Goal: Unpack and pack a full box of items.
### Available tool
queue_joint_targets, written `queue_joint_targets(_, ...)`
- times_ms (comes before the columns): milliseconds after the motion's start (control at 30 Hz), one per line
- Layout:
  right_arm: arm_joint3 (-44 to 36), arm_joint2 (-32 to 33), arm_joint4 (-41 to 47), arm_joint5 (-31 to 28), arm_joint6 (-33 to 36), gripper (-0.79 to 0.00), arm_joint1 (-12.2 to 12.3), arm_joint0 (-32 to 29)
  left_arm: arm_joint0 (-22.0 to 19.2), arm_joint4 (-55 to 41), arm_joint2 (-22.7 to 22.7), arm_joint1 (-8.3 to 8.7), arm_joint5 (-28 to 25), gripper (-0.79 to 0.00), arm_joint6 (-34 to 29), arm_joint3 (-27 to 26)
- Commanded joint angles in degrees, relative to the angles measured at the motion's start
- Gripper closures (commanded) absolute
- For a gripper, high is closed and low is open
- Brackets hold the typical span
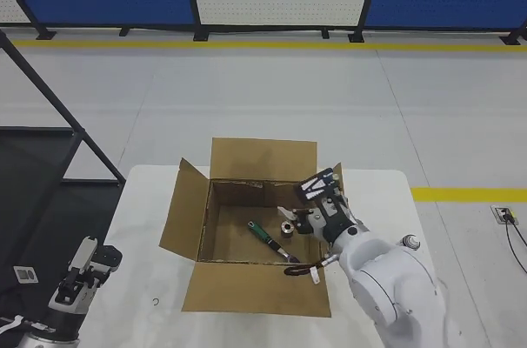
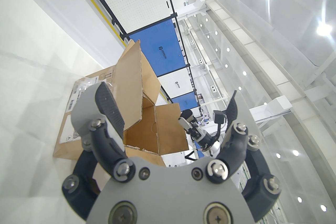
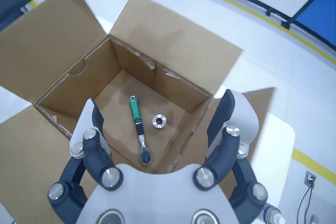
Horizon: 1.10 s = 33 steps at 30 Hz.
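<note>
- Hovering closest to the lens, the right tool [image 3: 160,101] is hanging above the box's right-hand edge. Its jaws are standing wide apart and gripping nothing, probably so it can make its next pick.
- Underneath, the flat white worktop [image 1: 142,261] is carrying the whole job.
- At the worktop's middle, the brown cardboard box [image 1: 263,158] is sitting with all four flaps folded outward, which is leaving its inside open from above.
- By the worktop's near left corner, the left tool [image 2: 168,93] is resting well apart from the box. Its jaws are also spread wide and empty, and it is seemingly parked clear of the other arm.
- On the box floor, the green-handled metal ratchet wrench [image 3: 139,128] is lying flat, with its head pointing towards the right tool's side.
- Just beside the wrench's shaft, the short round silver socket [image 3: 159,121] is sitting with its opening facing up.
- With only these two things showing inside, the box is looking mostly empty.
</note>
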Motion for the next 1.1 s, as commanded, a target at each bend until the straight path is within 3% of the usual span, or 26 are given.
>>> queue_joint_targets(0,-4.9,5.5,1.0,1.6,-3.9,-0.785,0.4,-6.5,0.0,0.0,0.0,0.0,0.0,-0.785,0.0,0.0)
queue_joint_targets(267,-12.7,22.1,8.6,3.4,-16.9,-0.785,1.2,-25.5,0.0,0.0,0.0,0.0,0.0,-0.785,0.0,0.0)
queue_joint_targets(367,-11.9,25.1,7.8,10.3,-17.0,-0.785,1.1,-28.8,0.0,0.0,0.0,0.0,0.0,-0.785,0.0,0.0)
queue_joint_targets(733,3.0,27.5,12.2,13.9,-13.1,-0.785,1.1,-24.9,0.0,0.0,0.0,0.0,0.0,-0.785,0.0,0.0)
queue_joint_targets(1067,10.6,26.0,8.3,15.3,-7.2,-0.785,1.5,-19.9,0.0,0.0,0.0,0.0,0.0,-0.785,0.0,0.0)
